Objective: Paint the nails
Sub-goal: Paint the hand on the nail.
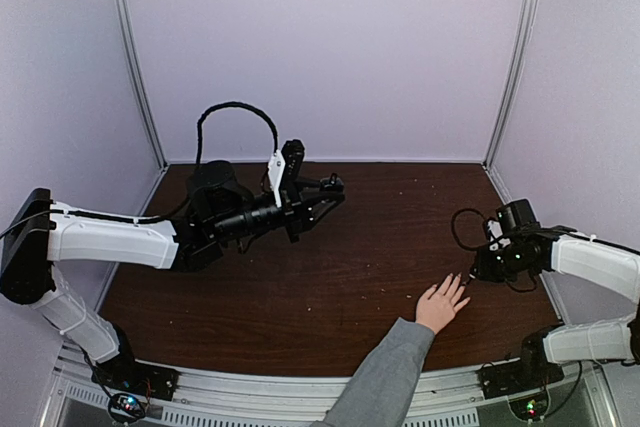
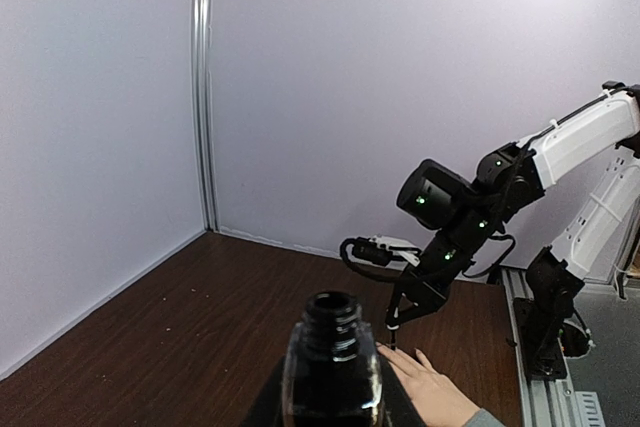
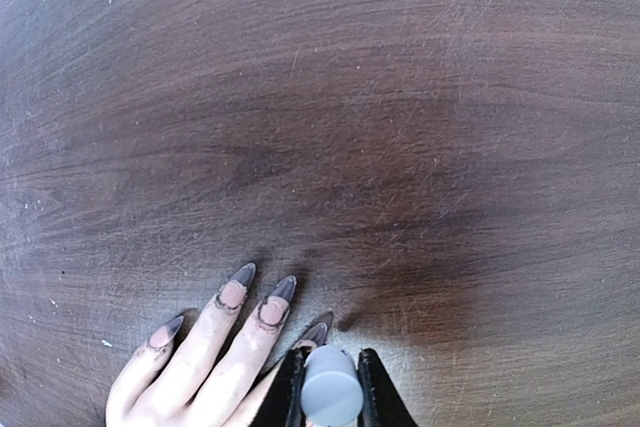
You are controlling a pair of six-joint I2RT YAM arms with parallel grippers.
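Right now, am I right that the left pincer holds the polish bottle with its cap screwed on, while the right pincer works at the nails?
Not quite: the polish bottle in the left pincer is open, its neck bare, as the left wrist view shows. The right pincer holds the grey cap at the nails.

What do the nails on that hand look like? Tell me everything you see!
Four nails show in the right wrist view, long and pointed like almonds. They are dark grey at the tips and pink near the base, with dark smudges on the skin around them. They belong to a hand lying flat, fingers spread, on the brown wooden table. The nearest nail sits just above the grey cap pinched between the jaws of the right gripper; whether a brush touches it is hidden.
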